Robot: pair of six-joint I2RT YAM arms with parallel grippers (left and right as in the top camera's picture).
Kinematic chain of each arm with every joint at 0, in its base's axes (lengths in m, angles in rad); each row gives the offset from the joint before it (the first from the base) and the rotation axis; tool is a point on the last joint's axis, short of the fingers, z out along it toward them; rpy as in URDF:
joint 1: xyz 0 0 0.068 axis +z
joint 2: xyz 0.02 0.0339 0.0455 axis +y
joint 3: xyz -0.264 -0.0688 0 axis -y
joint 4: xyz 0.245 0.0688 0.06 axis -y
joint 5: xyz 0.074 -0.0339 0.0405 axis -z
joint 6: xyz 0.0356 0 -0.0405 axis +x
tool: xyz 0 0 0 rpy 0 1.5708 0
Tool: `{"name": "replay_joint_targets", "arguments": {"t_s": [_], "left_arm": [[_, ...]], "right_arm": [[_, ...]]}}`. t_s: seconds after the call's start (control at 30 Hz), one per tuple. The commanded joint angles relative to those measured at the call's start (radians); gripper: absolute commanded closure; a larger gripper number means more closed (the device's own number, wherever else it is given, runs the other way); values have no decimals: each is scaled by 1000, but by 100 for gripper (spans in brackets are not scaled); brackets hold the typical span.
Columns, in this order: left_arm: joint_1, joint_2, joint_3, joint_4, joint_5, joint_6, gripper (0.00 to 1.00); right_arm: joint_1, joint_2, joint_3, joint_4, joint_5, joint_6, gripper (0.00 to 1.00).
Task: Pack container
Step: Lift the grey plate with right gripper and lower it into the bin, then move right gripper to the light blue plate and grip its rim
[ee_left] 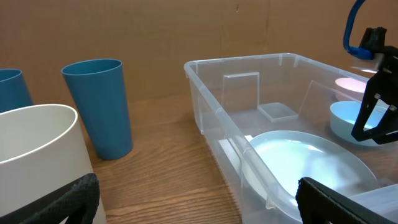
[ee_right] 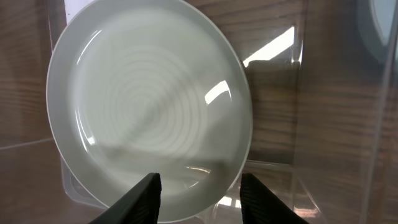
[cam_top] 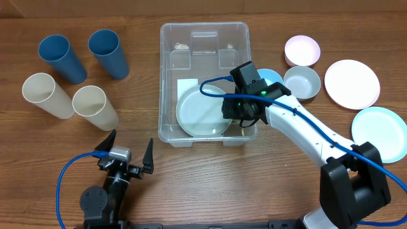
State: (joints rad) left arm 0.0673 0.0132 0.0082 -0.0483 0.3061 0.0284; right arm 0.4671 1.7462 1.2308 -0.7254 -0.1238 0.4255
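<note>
The container [cam_top: 205, 35] is a large clear plastic bin in the middle of the table; it also shows in the left wrist view [ee_left: 249, 68] and the right wrist view [ee_right: 292, 137]. A pale green plate [cam_top: 200, 114] lies inside it at the near end, seen close in the right wrist view [ee_right: 149, 99] and in the left wrist view [ee_left: 311, 162]. My right gripper [ee_right: 200, 190] is open just above the plate's right edge, near the bin's right side. My left gripper [cam_top: 127, 156] is open and empty well above the table in front of the bin's left corner [ee_left: 199, 199].
Two blue cups [cam_top: 109, 52] [cam_top: 60, 57] and two cream cups [cam_top: 94, 107] [cam_top: 46, 95] stand at the left. At the right are a pink bowl [cam_top: 301, 49], a grey bowl [cam_top: 303, 81], a light blue bowl [cam_top: 272, 77], a pink plate [cam_top: 351, 83] and a light blue plate [cam_top: 380, 132].
</note>
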Motion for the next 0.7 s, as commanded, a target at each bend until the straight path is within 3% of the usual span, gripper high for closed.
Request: {"name": "replay_joint_targets", "arguments": {"t_s": [0.0, 0.27, 0.37, 0.5, 0.67], "left_arm": [[7, -8, -3, 0, 0, -13, 0], [7, -8, -3, 0, 0, -13, 0], [7, -8, -3, 0, 0, -13, 0], [7, -8, -3, 0, 0, -13, 0], [7, -8, -3, 0, 0, -13, 0]], "right_arm": [[0, 26, 53, -7, 3, -98, 55], [-19, -18, 455, -287, -11, -120, 37], [-85, -36, 597, -431, 51, -52, 34], [-340, -44, 658, -586, 133, 140, 19], [-758, -32, 634, -693, 135, 204, 0]]}}
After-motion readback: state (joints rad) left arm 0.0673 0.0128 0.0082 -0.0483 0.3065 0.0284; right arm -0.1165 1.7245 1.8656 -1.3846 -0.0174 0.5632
